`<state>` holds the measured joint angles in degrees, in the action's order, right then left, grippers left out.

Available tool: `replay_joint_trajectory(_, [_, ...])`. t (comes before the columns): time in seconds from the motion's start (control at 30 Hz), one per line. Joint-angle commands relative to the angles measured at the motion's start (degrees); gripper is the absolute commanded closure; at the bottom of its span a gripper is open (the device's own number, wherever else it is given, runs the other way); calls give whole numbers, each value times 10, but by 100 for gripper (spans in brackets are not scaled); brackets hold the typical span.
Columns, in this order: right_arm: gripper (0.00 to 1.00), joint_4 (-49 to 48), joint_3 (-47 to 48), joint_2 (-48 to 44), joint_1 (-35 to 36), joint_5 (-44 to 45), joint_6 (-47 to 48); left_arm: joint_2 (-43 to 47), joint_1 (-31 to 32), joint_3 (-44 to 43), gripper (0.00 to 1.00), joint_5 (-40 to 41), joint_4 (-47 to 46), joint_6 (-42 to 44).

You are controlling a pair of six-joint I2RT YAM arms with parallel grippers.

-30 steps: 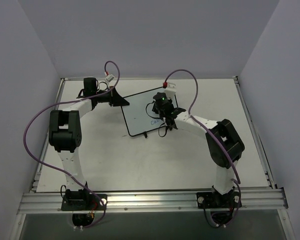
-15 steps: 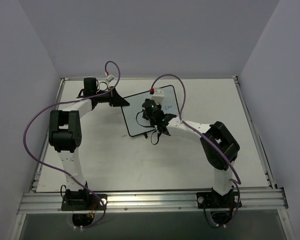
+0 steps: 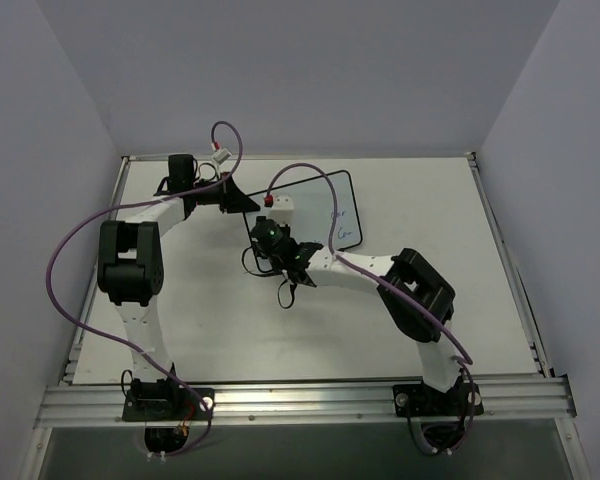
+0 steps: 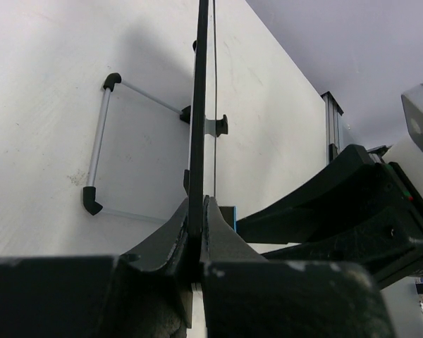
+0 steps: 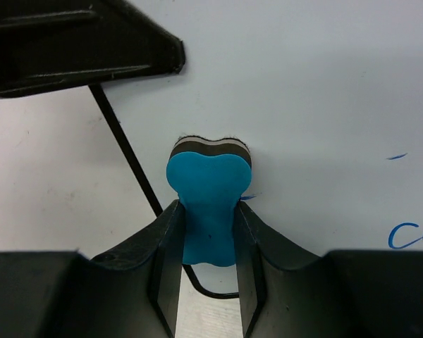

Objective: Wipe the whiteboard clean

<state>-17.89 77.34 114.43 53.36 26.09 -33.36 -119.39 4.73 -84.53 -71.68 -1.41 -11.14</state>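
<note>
Blue foam eraser (image 5: 208,176) is sitting clenched in the right gripper (image 5: 208,211), its dark pad apparently meeting the whiteboard (image 3: 310,205) just beside the board's left frame edge. The left gripper (image 3: 242,200) is pinching the board's far-left corner, its fingers closed on the black frame and bracing it over the desk (image 3: 230,300). The board is resting toward the back of the desk between the two arms, with its long axis running left to right. The remaining blue writing (image 3: 342,225) is lying to the eraser's right, near the board's opposite end. The right arm, the only one carrying the eraser, is therefore facing a sweep along that long axis. Most of the white surface is looking clean, with only those few blue letters showing.
</note>
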Motion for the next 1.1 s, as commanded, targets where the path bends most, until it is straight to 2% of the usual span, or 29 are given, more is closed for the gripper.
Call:
replay_joint_trajectory(0.0, [100, 37, 3, -2, -40, 71, -22, 14, 14, -8, 98, 12, 8, 74])
replay_joint_trajectory(0.3, [100, 44, -74, -47, -134, 99, -25, 16, 14, -6, 98, 11, 7, 74])
replay_joint_trajectory(0.5, [100, 15, -112, -76, -193, 59, 9, 16, 14, -7, 98, 9, 6, 74])
replay_joint_trajectory(0.73, [100, 8, -71, -72, -157, 20, 51, 15, 14, -7, 98, 9, 5, 73])
replay_joint_trajectory(0.9, [100, 30, -2, -65, -126, -24, 68, 17, 14, -7, 98, 8, 6, 74])
replay_joint_trajectory(1.07, [100, 59, 38, -62, -152, -53, 79, 21, 15, -6, 98, 9, 9, 76])
